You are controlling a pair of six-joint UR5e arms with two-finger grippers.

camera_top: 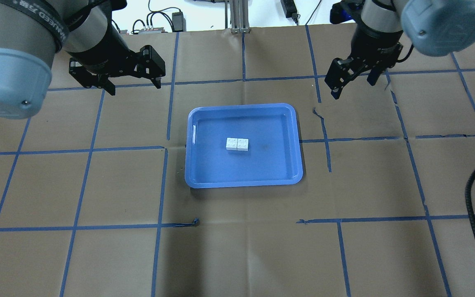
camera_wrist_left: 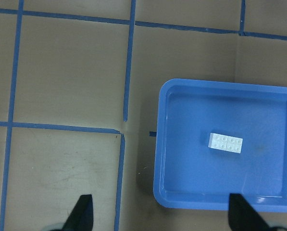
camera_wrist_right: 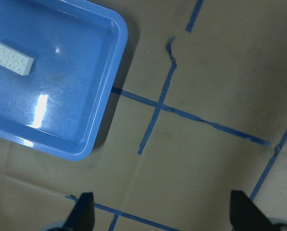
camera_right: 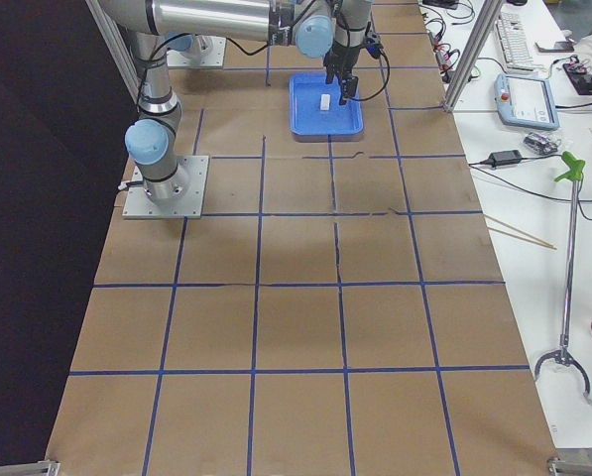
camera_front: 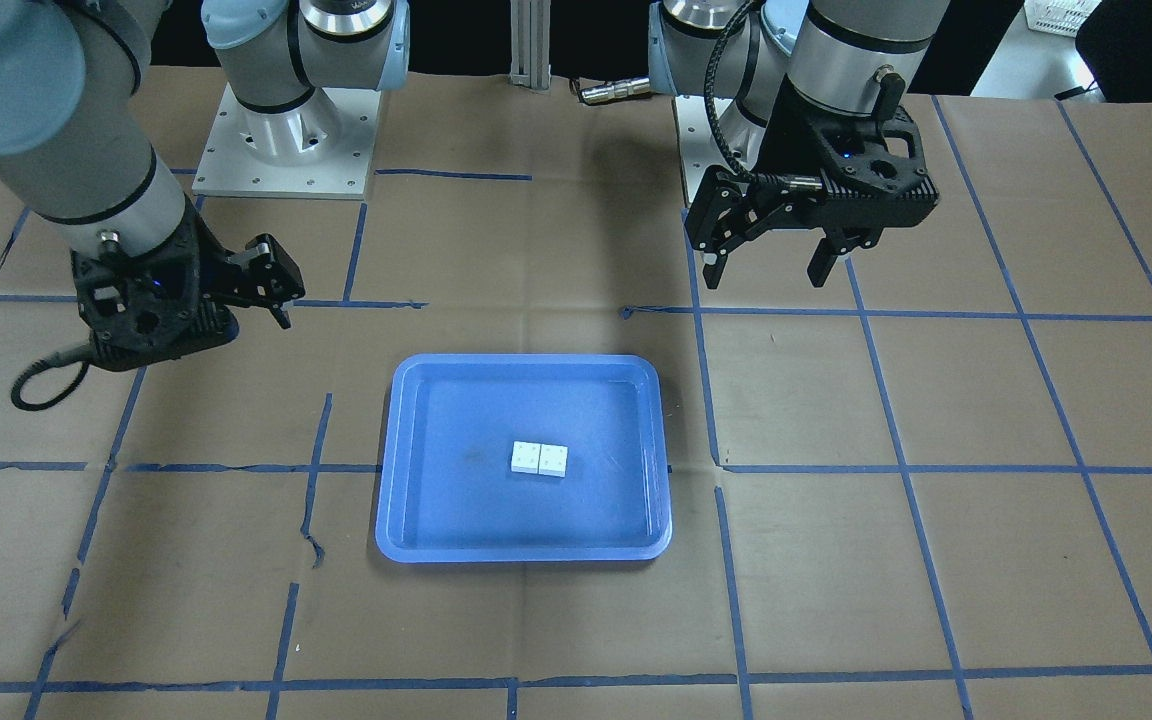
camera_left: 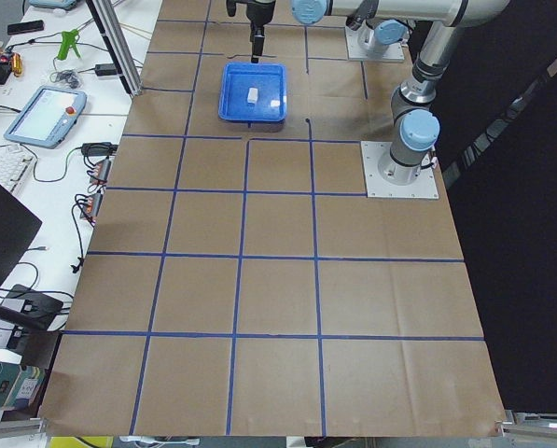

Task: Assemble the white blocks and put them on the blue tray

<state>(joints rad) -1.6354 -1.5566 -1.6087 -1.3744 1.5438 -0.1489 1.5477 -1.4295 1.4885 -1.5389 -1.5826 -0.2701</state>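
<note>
Two white blocks [camera_front: 539, 459] lie side by side, touching, as one long piece near the middle of the blue tray [camera_front: 526, 362]. They also show in the overhead view [camera_top: 237, 144] and in both wrist views [camera_wrist_left: 225, 142] [camera_wrist_right: 11, 58]. My left gripper [camera_top: 134, 87] is open and empty, held above the table behind the tray's [camera_top: 241, 106] left corner. My right gripper [camera_top: 353, 88] is open and empty, above the table behind and to the right of the tray. Neither gripper touches the blocks or the tray.
The table is covered in brown paper with a grid of blue tape. The arm bases [camera_front: 286, 150] stand at the robot's edge. A black cable [camera_top: 474, 206] hangs at the overhead view's right. A desk with a teach pendant [camera_left: 49, 112] lies beyond the table's far side.
</note>
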